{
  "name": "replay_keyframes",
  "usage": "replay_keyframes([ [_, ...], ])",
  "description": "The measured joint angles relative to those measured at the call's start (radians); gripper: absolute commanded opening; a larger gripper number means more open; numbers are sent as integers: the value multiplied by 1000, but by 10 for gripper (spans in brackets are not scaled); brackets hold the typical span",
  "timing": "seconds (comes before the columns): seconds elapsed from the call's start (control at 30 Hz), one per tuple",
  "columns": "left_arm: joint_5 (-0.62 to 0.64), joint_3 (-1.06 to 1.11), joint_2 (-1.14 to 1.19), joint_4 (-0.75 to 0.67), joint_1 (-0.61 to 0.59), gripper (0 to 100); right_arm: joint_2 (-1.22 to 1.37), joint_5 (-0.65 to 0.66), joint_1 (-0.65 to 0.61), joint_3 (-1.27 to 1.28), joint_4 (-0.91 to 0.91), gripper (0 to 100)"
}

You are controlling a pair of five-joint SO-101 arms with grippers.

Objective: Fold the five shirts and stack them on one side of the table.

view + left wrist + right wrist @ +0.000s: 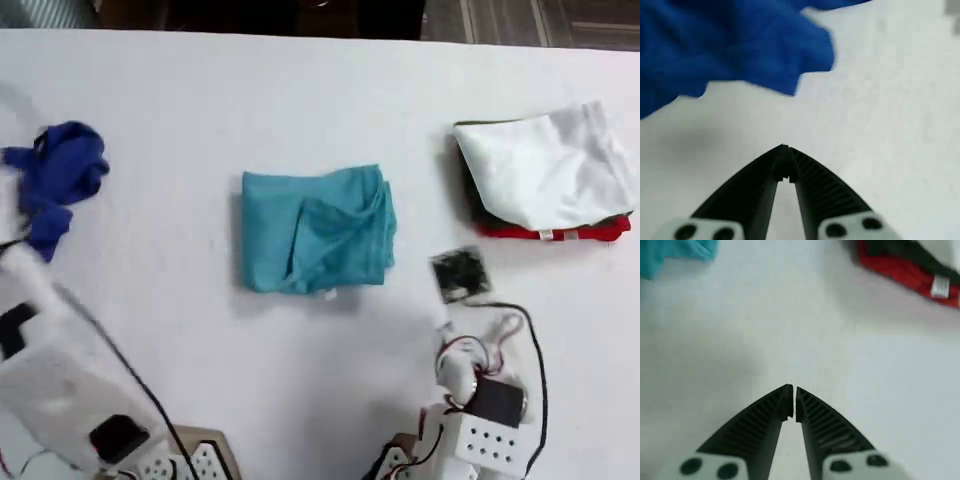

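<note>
High view. The desk (300, 100) carries five garments as far as I can count.
- At 3 o'clock is a stack: a white shirt (545, 165) on top, a red shirt (555, 231) at the bottom, and a dark layer (466, 190) showing between them at the stack's inner edge. I take this for three shirts folded and stacked. The white one lies a little loose and overhangs the stack.
- At the centre lies the teal shirt (315, 230). It is folded into a rough square, with a flap creased across its top. It is well apart from the stack, so folded but not yet stacked.
- At 9 o'clock sits the blue shirt (55, 180), bunched in a heap and not folded.

Left wrist view. My left claw (787, 150) is pressed together and pinches nothing. It is over bare desk, and the blue shirt is near, just ahead of its tips.

Right wrist view. My right claw (791, 390) is likewise pressed together and empty, over bare desk. It sits between a corner of the teal shirt and the edge of the red shirt, touching neither.

Assessment. About three of five are finished. Two jobs remain: carrying the teal shirt onto the stack, then spreading, folding and stacking the blue shirt.
</note>
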Motion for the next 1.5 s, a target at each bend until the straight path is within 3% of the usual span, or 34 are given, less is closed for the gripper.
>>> replay_keyframes([
  [0.1,-18,100,0,-8,-112,27,87,-5,-95,-83,-37,20],
  [0.23,-18,279,-2,-61,-169,27,324,-25,-180,-313,-57,20],
  [0.53,-18,812,-158,-476,-201,27,1189,-247,-408,-1100,163,20],
  [0.77,-23,1200,-436,-773,-207,27,1637,-259,-591,-1651,351,20],
  [0.97,-17,1409,-598,-951,-209,27,1924,-259,-723,-1932,428,20],
  [1.27,98,1528,-706,-1045,-226,27,2232,-259,-726,-2140,485,20],
  [1.5,100,1533,-710,-1049,-227,27,2274,-259,-620,-2211,618,19],
])
